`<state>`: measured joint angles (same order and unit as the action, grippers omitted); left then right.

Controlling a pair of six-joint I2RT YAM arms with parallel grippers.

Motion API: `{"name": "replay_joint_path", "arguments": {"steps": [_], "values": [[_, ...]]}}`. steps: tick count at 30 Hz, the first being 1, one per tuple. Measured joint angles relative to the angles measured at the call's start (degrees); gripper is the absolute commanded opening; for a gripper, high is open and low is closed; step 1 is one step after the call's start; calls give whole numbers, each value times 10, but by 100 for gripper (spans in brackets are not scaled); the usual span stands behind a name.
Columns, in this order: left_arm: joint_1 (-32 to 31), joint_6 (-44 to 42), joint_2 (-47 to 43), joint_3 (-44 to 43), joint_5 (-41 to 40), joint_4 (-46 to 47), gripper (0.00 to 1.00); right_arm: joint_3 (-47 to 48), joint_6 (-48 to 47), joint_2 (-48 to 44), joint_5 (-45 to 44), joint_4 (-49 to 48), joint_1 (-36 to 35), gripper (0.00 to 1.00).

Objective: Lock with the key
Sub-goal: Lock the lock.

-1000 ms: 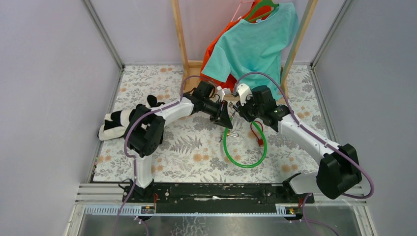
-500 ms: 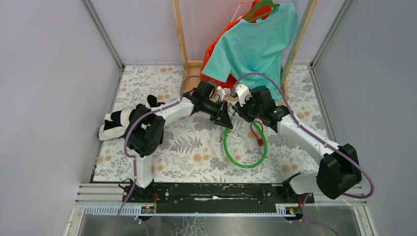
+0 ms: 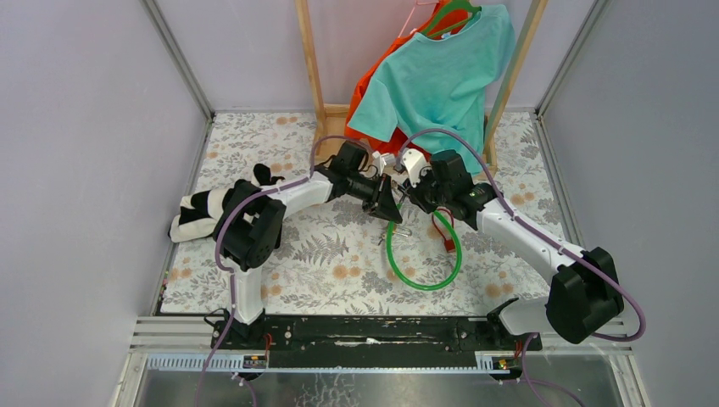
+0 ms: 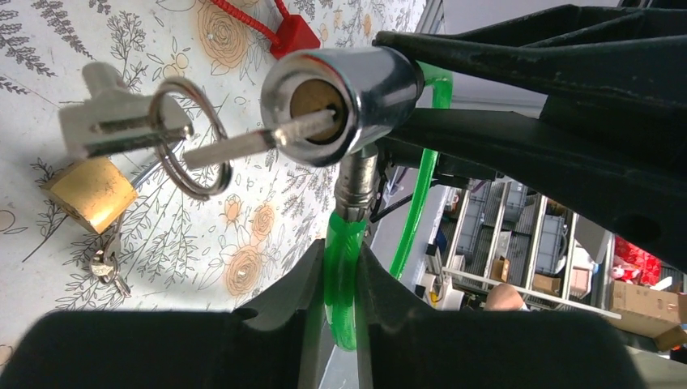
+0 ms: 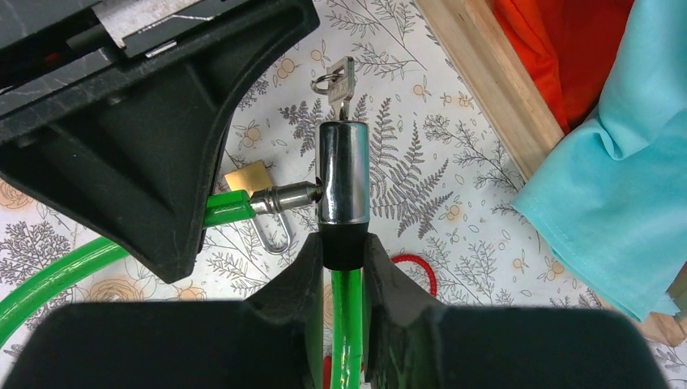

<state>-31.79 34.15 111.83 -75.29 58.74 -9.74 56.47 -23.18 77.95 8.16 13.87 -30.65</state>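
A green cable lock (image 3: 424, 254) loops above the floral table. Its chrome lock cylinder (image 4: 344, 101) is held off the table, and the key (image 4: 235, 144) is in its keyhole with a ring (image 4: 190, 138) and a second key (image 4: 121, 130) hanging from it. My left gripper (image 4: 340, 267) is shut on the green cable just behind the metal pin end (image 5: 283, 197), which meets the cylinder's side. My right gripper (image 5: 342, 259) is shut on the black collar below the cylinder (image 5: 343, 174). In the top view both grippers (image 3: 388, 203) (image 3: 405, 197) meet mid-table.
A brass padlock (image 4: 91, 193) and a red cable (image 5: 417, 271) lie on the table under the grippers. A teal shirt (image 3: 441, 76) and an orange garment (image 3: 373, 85) hang on a wooden rack (image 3: 309, 59) behind. A black-and-white cloth (image 3: 203, 208) lies at the left.
My right gripper, with the lock cylinder, has edged slightly left and toward the front. The left gripper has stayed in place.
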Motion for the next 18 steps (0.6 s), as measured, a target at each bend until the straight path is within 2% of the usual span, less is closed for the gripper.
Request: {"name": "replay_joint_path", "arguments": {"steps": [18], "values": [[18,232,-14,113,53,261,0,-40,-94,-26,3,-44,-8,0]]}}
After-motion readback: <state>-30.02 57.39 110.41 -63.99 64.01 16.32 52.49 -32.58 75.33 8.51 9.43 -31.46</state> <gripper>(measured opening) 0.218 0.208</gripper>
